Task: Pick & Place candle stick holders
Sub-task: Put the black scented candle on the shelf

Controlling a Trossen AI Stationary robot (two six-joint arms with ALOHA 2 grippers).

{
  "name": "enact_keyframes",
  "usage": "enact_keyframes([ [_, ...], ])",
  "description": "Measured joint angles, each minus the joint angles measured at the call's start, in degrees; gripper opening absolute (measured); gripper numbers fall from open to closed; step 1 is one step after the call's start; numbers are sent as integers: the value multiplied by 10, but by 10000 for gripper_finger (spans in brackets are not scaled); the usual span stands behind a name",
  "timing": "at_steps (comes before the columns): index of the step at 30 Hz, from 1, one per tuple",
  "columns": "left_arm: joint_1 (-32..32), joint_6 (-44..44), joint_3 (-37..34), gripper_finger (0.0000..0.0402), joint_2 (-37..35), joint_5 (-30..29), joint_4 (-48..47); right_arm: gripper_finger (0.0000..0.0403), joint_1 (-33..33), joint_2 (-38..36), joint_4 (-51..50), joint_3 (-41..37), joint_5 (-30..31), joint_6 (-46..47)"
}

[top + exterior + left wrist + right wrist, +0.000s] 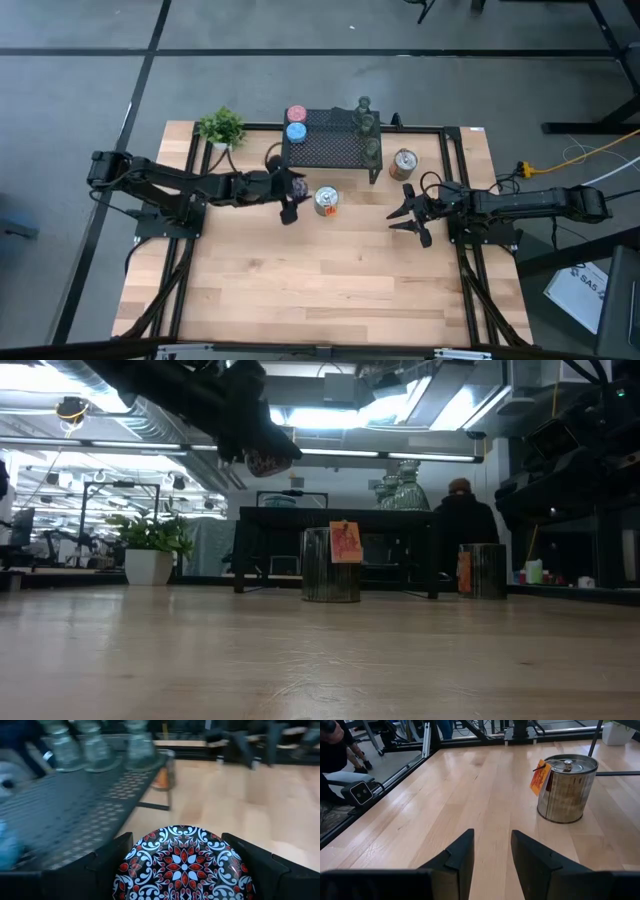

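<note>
My left gripper [290,196] is shut on a small round holder with a black, red and white flower pattern [182,865]. It is raised above the table [268,460], just in front of the black mesh stand [335,150]. A pink holder [296,114], a blue holder [296,132] and three clear glass holders [367,125] stand on the stand. Two silver-and-orange holders stand on the table [326,201] [404,163]. My right gripper [408,215] is open and empty, low over the table right of the middle [492,837]. My left gripper pinches the patterned holder between its two fingers [112,855], one on each side of its round wall [131,865]. The arm comes from the table's left. The holder is lifted clear of the table, as the low view shows.
A small green potted plant [221,127] stands at the far left corner. The mesh stand's legs [375,175] reach the table near the silver holders. Bare wood [320,280] lies toward the near edge. A person [462,510] shows in the room behind.
</note>
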Motion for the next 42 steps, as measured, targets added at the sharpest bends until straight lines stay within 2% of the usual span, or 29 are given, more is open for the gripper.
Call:
enact_keyframes([
  [6, 37, -35, 0, 282, 0, -16, 4, 132, 0, 0, 0, 0, 0, 0],
  [11, 65, -45, 0, 282, 1, -56, 15, 132, 0, 0, 0, 0, 0, 0],
  [21, 125, -83, 0, 282, 1, -50, 23, 132, 0, 0, 0, 0, 0, 0],
  [27, 134, -113, 0, 291, 18, -50, 22, 132, 0, 0, 0, 0, 0, 0],
  [34, 135, -115, 0, 291, 47, -83, 61, 132, 0, 0, 0, 0, 0, 0],
  [42, 157, -115, 0, 293, 73, -79, 72, 132, 0, 0, 0, 0, 0, 0],
])
